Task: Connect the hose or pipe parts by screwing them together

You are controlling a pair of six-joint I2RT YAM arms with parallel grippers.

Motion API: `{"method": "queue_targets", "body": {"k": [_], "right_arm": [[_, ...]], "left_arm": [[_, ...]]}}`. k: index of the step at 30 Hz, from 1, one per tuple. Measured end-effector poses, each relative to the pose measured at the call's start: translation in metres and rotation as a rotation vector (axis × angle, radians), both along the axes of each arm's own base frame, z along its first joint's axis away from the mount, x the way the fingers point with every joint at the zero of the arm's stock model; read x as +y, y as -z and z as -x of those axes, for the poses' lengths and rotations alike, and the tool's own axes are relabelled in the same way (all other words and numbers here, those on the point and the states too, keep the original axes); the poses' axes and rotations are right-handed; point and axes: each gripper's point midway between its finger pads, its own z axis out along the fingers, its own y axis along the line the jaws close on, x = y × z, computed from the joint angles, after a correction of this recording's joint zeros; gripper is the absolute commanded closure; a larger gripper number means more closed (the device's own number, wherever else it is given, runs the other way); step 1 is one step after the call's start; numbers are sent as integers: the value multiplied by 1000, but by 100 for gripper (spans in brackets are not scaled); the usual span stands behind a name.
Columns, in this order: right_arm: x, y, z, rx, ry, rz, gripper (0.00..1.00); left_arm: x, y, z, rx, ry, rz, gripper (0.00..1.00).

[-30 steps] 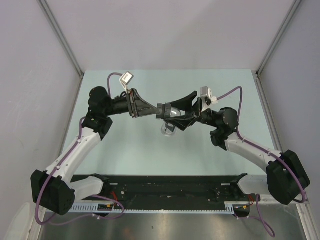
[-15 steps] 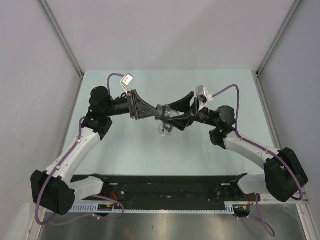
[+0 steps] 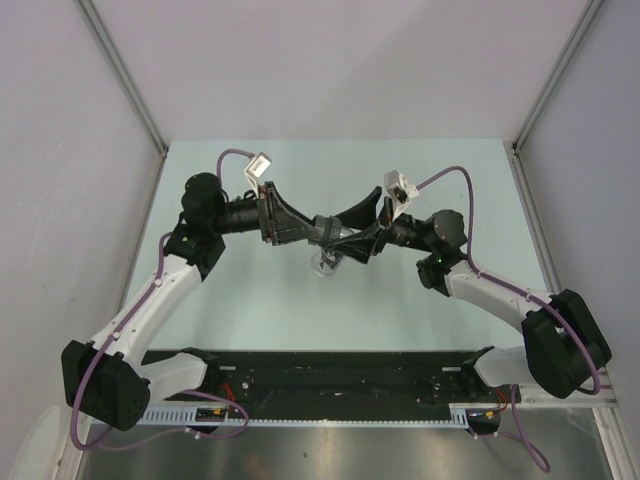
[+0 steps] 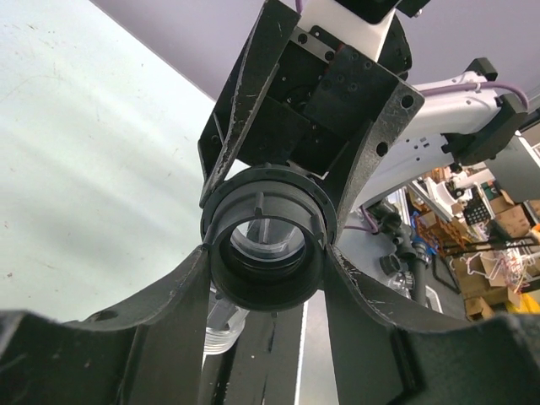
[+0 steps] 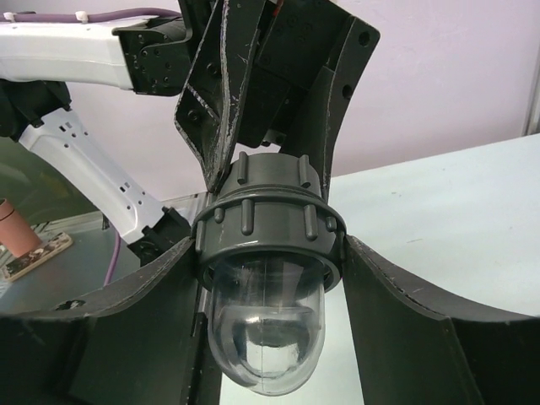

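Left gripper (image 3: 320, 226) clamps our short black ring nut (image 4: 266, 295), right gripper (image 3: 338, 238) the grey ribbed clear-domed fitting (image 5: 270, 240); shared axis seemingly tips nearward.

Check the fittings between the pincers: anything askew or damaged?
Nothing stands out. The black ring in the left pincer sits in line with the grey ribbed collar and clear dome in the right pincer; no tilt or cracks visible.
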Motion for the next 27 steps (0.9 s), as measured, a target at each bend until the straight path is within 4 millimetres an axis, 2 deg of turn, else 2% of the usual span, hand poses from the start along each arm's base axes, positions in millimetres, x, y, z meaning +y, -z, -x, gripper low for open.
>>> {"method": "queue_targets", "body": {"k": [27], "right_arm": [[-8, 20, 8, 131, -141, 70, 100]], "left_arm": [[-11, 23, 10, -281, 99, -59, 100]]}}
